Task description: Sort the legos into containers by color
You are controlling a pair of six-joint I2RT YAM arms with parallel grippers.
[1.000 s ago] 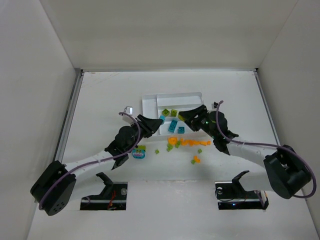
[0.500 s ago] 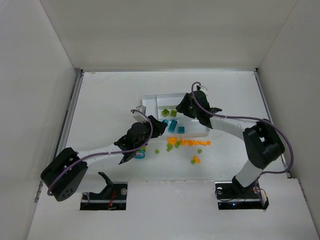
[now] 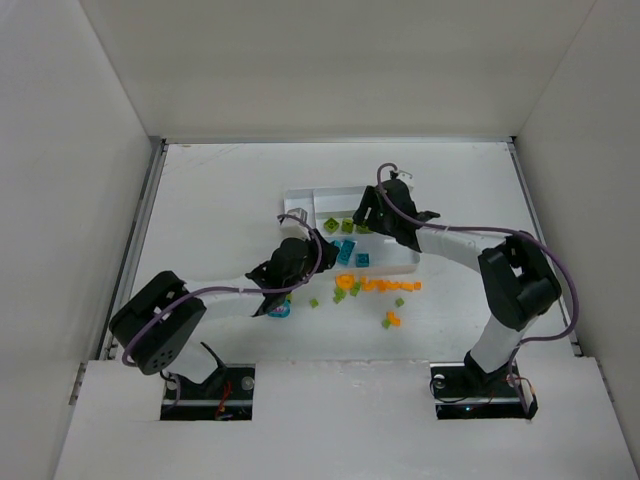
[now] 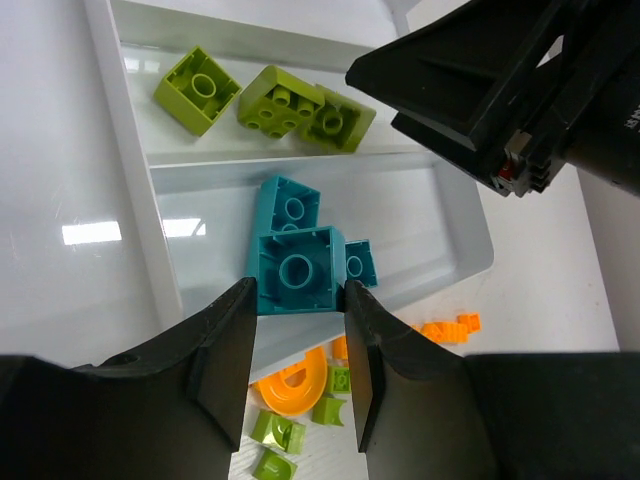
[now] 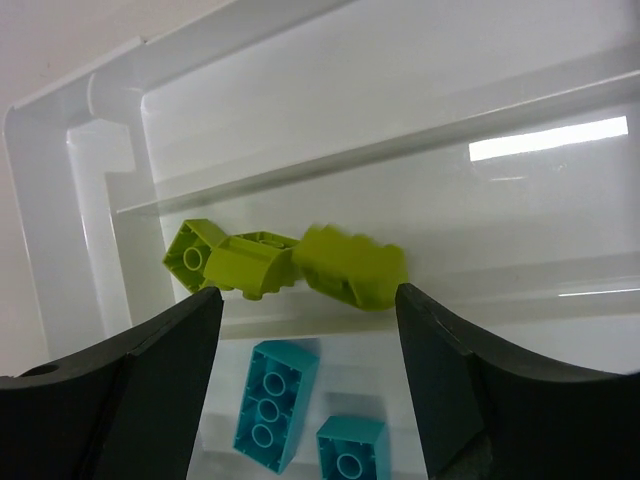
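My left gripper (image 4: 297, 288) is shut on a square teal lego (image 4: 295, 268), held over the near side wall of the white tray (image 4: 128, 190). Two more teal legos (image 4: 291, 203) lie in the section below it. In the neighbouring section lie three lime legos (image 4: 278, 100). My right gripper (image 5: 308, 293) hangs open above that lime section, and a blurred lime lego (image 5: 350, 265) sits just off its right fingertip beside two still lime ones (image 5: 248, 266). From above, the left gripper (image 3: 316, 248) and right gripper (image 3: 365, 218) meet over the tray (image 3: 395, 188).
Loose orange legos (image 3: 385, 286), an orange arch (image 4: 293, 378) and small lime pieces (image 3: 340, 294) lie on the table just in front of the tray. More orange and lime bits (image 3: 390, 320) sit nearer. A teal and lime cluster (image 3: 280, 308) rests under the left forearm.
The right arm swung from the tray's near side to above the lime section, then opened its jaws, and the lime lego blurs below. The left arm carried its teal lego towards the tray.
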